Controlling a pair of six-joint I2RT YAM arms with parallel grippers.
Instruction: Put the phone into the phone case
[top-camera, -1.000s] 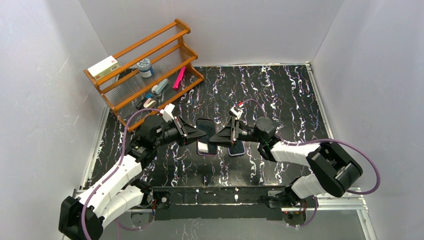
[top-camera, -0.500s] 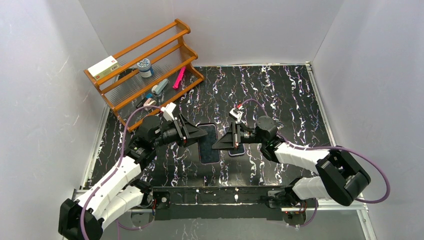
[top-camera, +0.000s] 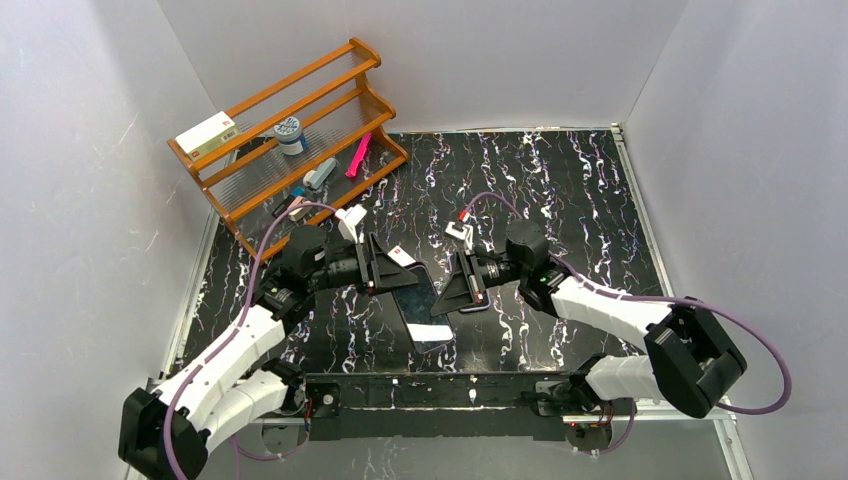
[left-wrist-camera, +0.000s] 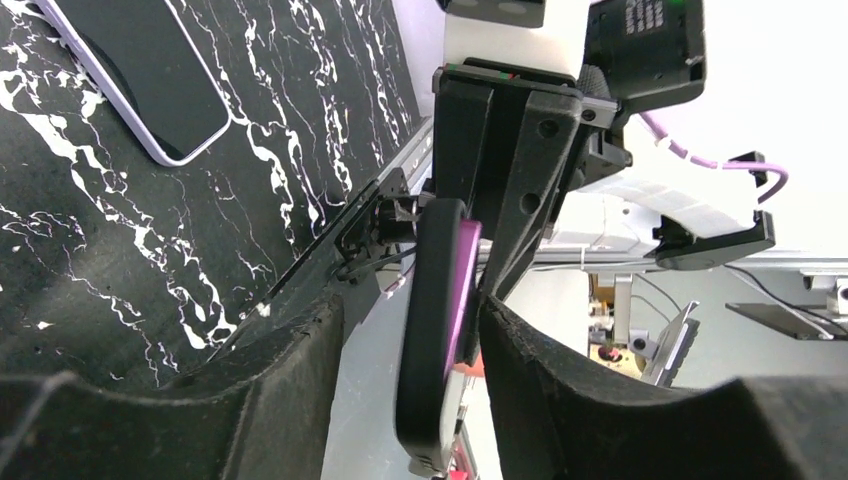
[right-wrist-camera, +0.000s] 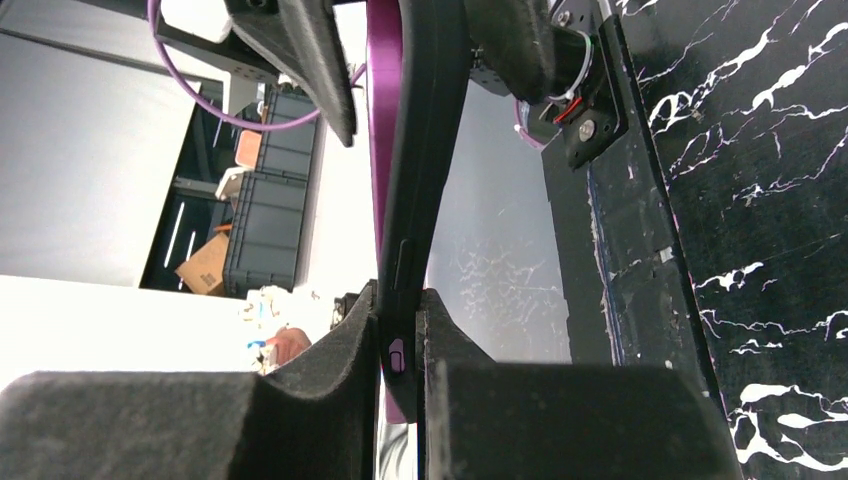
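A black phone case (top-camera: 415, 315) with a purple inner face is held roughly flat, lifted off the mat between both arms. My right gripper (right-wrist-camera: 398, 300) is shut on the case's (right-wrist-camera: 415, 150) thin edge. It also shows in the top view (top-camera: 445, 298). My left gripper (left-wrist-camera: 410, 320) is open with the case (left-wrist-camera: 435, 330) between its fingers. A gap shows on one side of the case. This gripper shows in the top view too (top-camera: 408, 277). The phone (left-wrist-camera: 150, 70), black screen with a lavender rim, lies flat on the black marbled mat, partly under the right arm.
A wooden rack (top-camera: 290, 130) with a box, a jar and small items stands at the back left. White walls close in three sides. The metal table frame (top-camera: 470, 395) runs along the near edge.
The case was already held in the air between the grippers a second ago. It has been turned, with its broad face still up. Both grippers have moved nearer the table's front with it.
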